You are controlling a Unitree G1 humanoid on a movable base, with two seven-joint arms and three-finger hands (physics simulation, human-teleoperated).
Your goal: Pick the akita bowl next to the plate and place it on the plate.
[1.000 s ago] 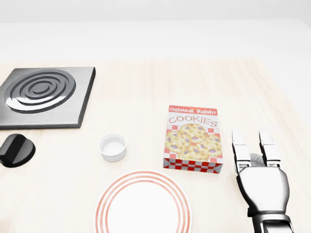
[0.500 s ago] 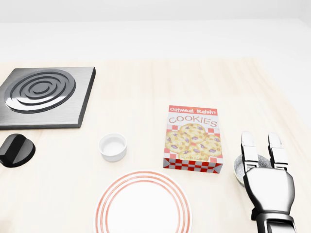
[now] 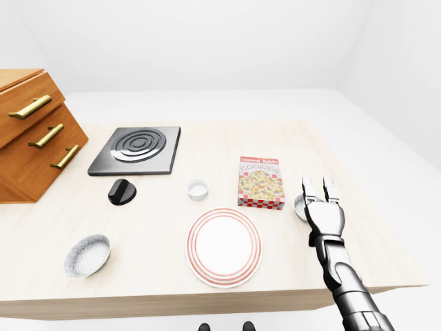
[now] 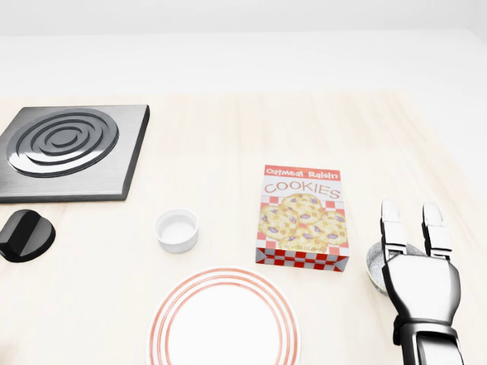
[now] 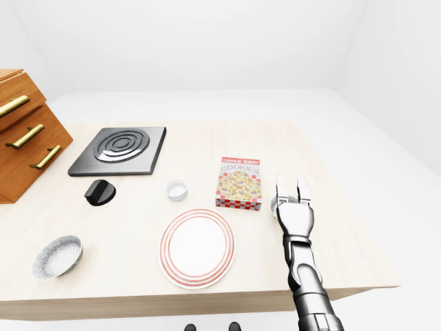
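grey bowls (image 3: 87, 256) (image 4: 374, 262), seemingly two; one plate (image 3: 224, 247).

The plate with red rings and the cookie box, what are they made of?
The plate looks like glazed ceramic: it is smooth and white with painted red rings, though in a render it could just as well be plastic. The cookie box looks like printed cardboard, with flat faces, sharp edges and matte coloured print.

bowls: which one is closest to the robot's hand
The grey speckled bowl right of the cookie box, partly hidden under the right hand. The other speckled bowl lies far to the left, and the white bowl sits left of the box.
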